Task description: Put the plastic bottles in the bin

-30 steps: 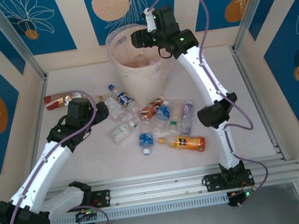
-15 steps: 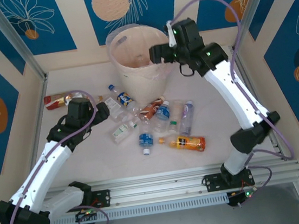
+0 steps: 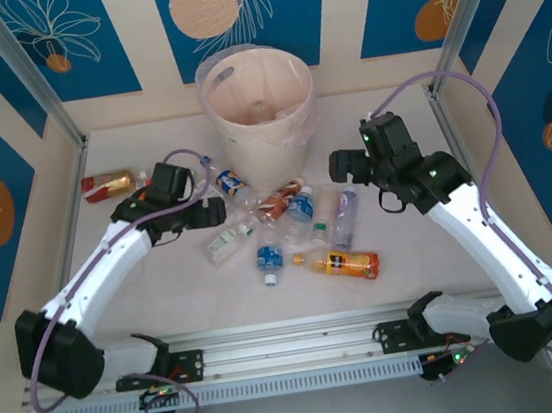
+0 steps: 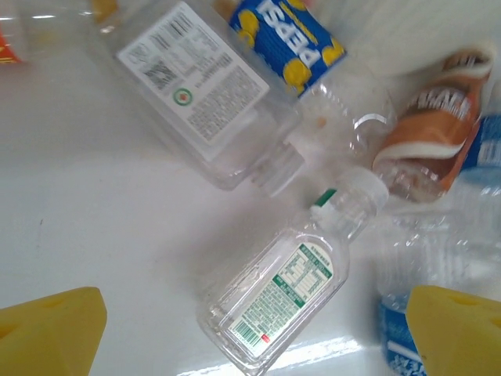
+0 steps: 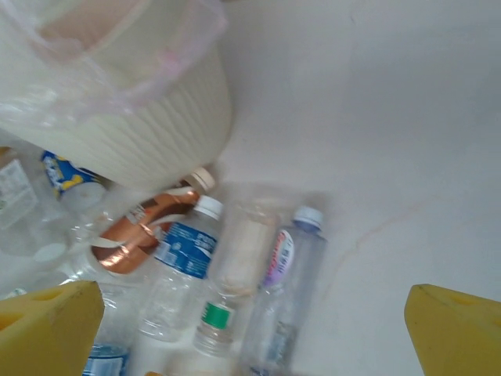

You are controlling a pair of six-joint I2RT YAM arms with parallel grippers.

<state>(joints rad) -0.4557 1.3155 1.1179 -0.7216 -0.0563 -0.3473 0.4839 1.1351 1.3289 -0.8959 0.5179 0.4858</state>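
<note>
Left arm [image 3: 103,273], white links with black joints, extends forward and inward from its base. The left gripper [image 3: 208,213], black with yellow fingertips [image 4: 48,329], points right with the jaws spread wide. Right arm [image 3: 492,240], same build, arches inward. The right gripper [image 3: 342,165] points left, its yellow fingertips [image 5: 455,327] equally wide apart.

Robot lab test cell: white table [image 3: 167,300] boxed in by aluminium extrusion posts [image 3: 22,71] and printed blue leaf-pattern panels [image 3: 33,30]. Left arm [image 3: 94,279] and right arm [image 3: 486,231] bolted to a slotted aluminium rail [image 3: 293,347] along the table's near edge.
</note>
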